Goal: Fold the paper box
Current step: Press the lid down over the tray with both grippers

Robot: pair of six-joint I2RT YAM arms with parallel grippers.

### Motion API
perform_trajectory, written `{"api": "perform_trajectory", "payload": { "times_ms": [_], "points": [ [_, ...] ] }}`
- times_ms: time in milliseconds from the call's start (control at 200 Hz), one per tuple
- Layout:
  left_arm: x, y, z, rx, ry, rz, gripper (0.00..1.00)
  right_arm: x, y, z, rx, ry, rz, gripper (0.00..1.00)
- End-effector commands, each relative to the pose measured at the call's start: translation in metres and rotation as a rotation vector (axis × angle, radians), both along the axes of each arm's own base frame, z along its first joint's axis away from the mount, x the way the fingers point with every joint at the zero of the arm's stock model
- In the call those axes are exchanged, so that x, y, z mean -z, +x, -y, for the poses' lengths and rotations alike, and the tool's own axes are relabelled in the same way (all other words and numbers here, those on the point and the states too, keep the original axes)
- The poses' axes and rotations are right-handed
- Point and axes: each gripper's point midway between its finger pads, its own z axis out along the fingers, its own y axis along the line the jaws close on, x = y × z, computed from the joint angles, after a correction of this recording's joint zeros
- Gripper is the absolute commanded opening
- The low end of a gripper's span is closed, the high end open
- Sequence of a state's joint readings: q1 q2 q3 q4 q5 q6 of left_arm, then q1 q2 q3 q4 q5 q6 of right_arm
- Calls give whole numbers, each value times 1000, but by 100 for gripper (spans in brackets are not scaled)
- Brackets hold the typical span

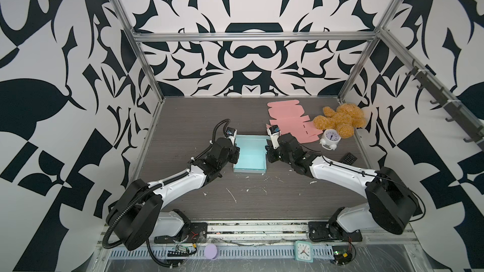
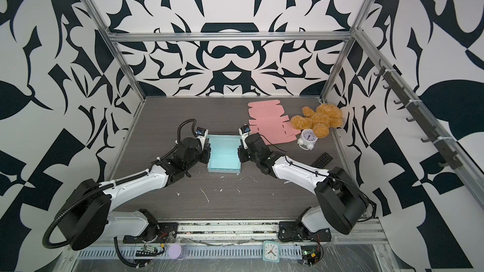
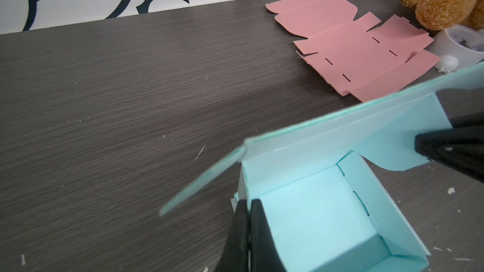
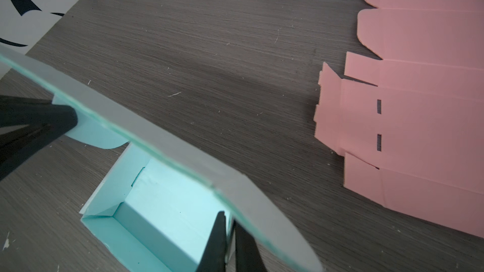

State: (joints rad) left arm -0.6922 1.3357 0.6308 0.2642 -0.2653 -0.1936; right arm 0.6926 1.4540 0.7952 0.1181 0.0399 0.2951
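Sitting between jaws, paper box (image 1: 248,156): left jaws clamp its left wall, right jaws its right wall.

Both top views: tabletop (image 1: 183,116) open above the blue box (image 1: 248,156) and along lower middle. Right side crowded: pink blank (image 1: 288,116), teddy (image 1: 340,119), alarm clock (image 1: 330,138), remote (image 1: 349,157).

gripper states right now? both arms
Left gripper: closed, pinching one side wall of the box.
Right gripper: closed, pinching the opposite side wall.
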Motion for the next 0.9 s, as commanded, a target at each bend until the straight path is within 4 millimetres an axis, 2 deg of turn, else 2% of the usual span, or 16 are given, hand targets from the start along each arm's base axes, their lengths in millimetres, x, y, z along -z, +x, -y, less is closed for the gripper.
{"api": "perform_trajectory", "payload": {
  "times_ms": [0, 180, 405, 895],
  "points": [
    [-11, 2, 16, 49, -61, 51, 2, -32, 9, -25, -46, 97, 49, 11],
    [-4, 2, 18, 62, -67, 67, 2, -30, 15, -28, -46, 83, 52, 11],
    [15, -4, 18, 83, -80, 93, 2, -21, 10, -30, -72, 70, 41, 12],
    [38, -30, 29, 123, -35, 114, 3, -10, -5, -15, -57, 30, 33, 12]
  ]
}}
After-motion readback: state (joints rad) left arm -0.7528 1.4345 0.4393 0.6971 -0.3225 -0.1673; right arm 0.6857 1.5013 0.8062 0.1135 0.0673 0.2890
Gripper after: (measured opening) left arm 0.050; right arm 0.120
